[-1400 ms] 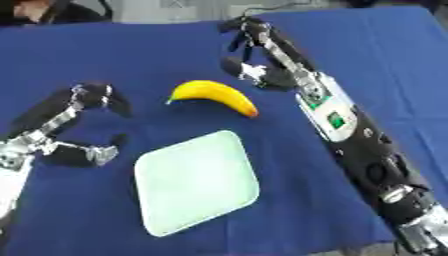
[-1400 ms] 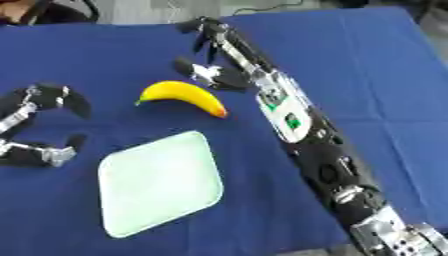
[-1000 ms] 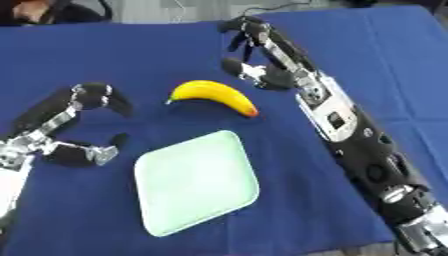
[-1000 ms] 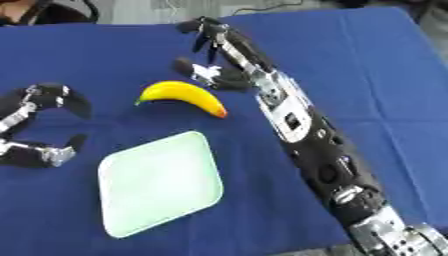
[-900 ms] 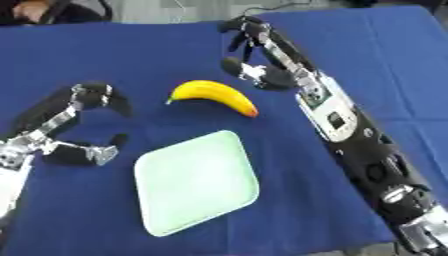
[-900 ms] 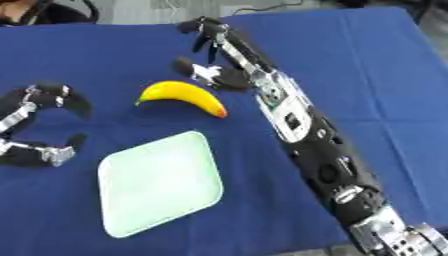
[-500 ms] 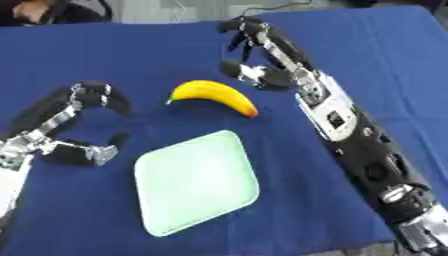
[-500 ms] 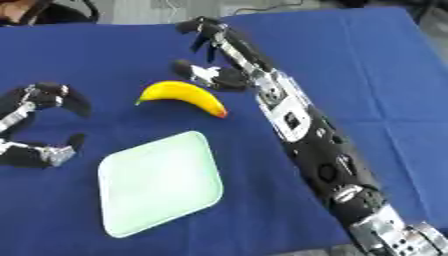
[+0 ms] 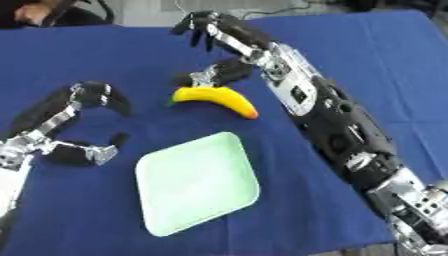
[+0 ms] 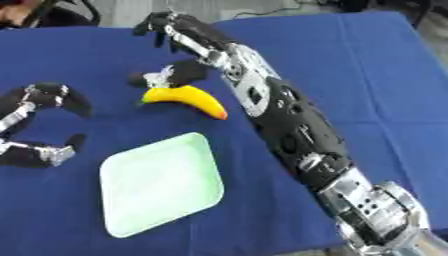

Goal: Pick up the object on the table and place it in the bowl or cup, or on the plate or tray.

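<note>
- A pale green plate (image 9: 197, 182) lay nearest on the blue table (image 9: 385, 65), with nothing on it.
- The left hand (image 9: 79, 125) rested idle beside it, fingers and thumb curved apart, holding nothing.
- Beyond the plate lay the banana (image 9: 216, 99), not yet picked up.
- The right hand (image 9: 219, 52) hovered over the banana's far end, fingers spread, thumb just beside the fruit; contact unclear. Reaching seemed underway; next it needed to close around the banana.
</note>
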Robot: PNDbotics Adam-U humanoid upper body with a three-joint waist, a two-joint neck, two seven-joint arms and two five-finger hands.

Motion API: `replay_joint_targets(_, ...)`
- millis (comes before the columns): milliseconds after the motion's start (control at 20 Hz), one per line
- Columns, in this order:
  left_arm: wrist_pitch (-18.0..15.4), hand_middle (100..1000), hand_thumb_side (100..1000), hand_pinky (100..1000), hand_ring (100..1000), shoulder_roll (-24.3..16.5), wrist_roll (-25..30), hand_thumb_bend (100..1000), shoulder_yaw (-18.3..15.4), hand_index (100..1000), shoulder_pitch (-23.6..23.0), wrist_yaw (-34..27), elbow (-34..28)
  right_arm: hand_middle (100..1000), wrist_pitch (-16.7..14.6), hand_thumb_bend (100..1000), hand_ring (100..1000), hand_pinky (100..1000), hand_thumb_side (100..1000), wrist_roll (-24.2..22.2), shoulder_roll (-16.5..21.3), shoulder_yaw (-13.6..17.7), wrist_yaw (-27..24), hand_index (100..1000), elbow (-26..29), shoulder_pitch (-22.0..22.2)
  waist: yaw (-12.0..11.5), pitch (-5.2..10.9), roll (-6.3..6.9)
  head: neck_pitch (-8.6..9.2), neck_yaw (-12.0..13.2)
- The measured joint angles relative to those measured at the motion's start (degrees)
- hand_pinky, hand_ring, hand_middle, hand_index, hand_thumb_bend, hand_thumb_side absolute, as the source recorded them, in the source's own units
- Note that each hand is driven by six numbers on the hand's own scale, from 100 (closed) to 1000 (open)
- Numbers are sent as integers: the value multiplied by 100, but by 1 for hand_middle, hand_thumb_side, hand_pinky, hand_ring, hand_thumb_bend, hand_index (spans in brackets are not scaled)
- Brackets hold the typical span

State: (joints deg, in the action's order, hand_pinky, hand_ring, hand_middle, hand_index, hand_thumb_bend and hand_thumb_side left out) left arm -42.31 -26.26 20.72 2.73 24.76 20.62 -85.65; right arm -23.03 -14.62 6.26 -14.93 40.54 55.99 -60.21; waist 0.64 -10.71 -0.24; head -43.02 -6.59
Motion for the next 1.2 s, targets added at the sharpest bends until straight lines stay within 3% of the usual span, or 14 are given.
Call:
replay_joint_targets(650,14,608,267,565,607,0,14,100,0,673,-4,-14,-1,755,-111,729,637,510,758,40,-78,184,486,839,-463,-103,-3,0,2,-1,0)
replay_joint_targets(900,14,609,266,566,608,0,14,100,0,673,-43,-13,-1,750,59,749,649,538,680,-153,-68,361,949,829,-787,-107,-3,1,12,-4,0)
replay_joint_targets(1200,10,609,265,566,608,0,10,100,0,674,-44,-10,-1,748,213,753,655,548,654,-525,-64,482,1607,826,-957,-107,-2,1,21,-5,0)
